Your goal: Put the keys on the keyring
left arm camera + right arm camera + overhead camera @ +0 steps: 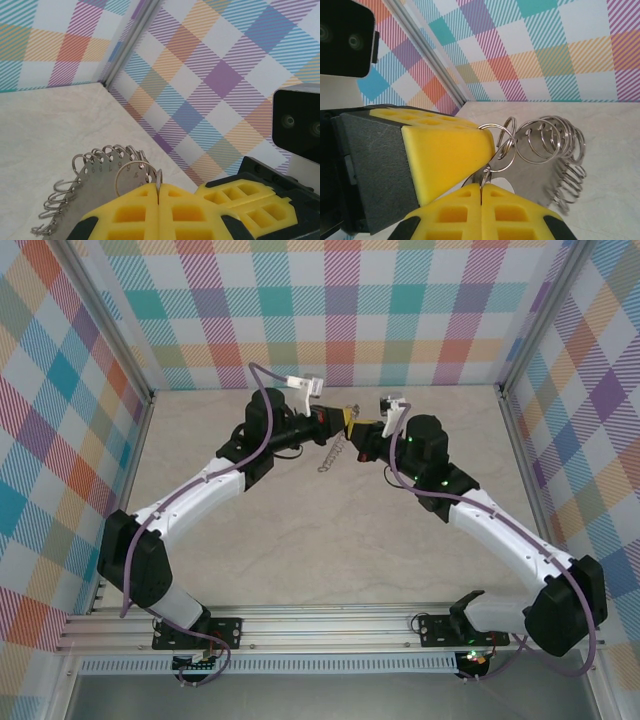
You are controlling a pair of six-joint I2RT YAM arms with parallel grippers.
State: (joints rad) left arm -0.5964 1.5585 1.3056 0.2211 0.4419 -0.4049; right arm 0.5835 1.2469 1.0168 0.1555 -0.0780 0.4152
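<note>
Holds the keyring (95,180) aloft above the counter (330,540), pinched by a thin rim loop in the clenched left claw (158,200). Meets it with the right claw (481,197), likewise clenched, on something small at the rim, too hidden to name. Cannot make out the key anywhere. Looks mid-threading, joining probably left to do.

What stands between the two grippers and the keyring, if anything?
Nothing visible. The left gripper is shut on one loop of the keyring, and the right gripper pinches another loop beside it.
</note>
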